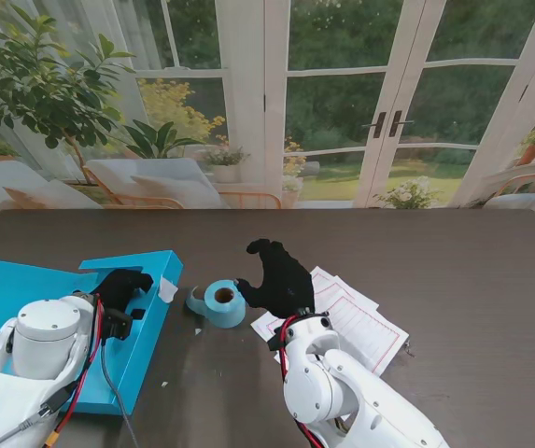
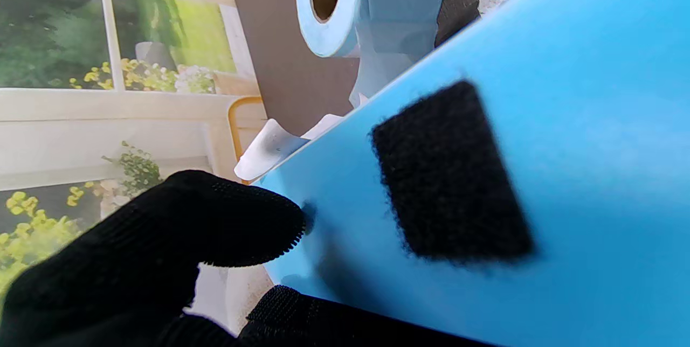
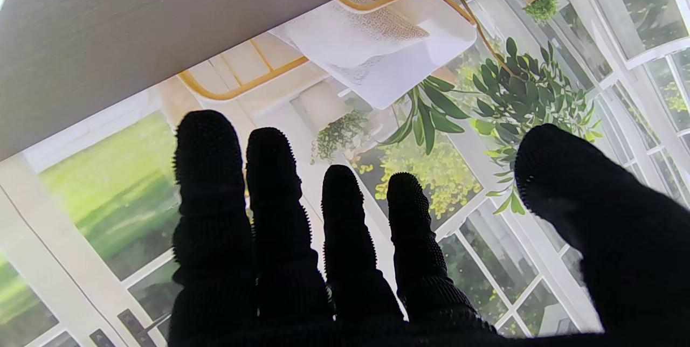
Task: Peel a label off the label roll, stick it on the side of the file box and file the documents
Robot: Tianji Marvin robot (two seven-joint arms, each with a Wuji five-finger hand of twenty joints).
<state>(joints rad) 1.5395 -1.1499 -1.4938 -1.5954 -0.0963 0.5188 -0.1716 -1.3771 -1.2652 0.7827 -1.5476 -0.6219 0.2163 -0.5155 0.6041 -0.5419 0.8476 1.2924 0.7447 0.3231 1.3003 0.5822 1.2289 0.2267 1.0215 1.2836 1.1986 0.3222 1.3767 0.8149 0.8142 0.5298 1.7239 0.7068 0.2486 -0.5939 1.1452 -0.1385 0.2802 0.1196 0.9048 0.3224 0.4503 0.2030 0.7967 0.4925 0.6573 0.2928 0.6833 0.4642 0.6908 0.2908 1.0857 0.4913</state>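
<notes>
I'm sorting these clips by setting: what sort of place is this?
Probably a staged office-style desk, not a real sunroom. A dark table holds a blue file box, a label roll and printed documents. The garden windows behind look like a printed backdrop.

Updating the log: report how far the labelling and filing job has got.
Done: a white label sits at the file box edge, partly lifted. In hand: left robot hand grips that box edge; right robot hand hovers open by the label roll. Left: documents unfiled.
</notes>
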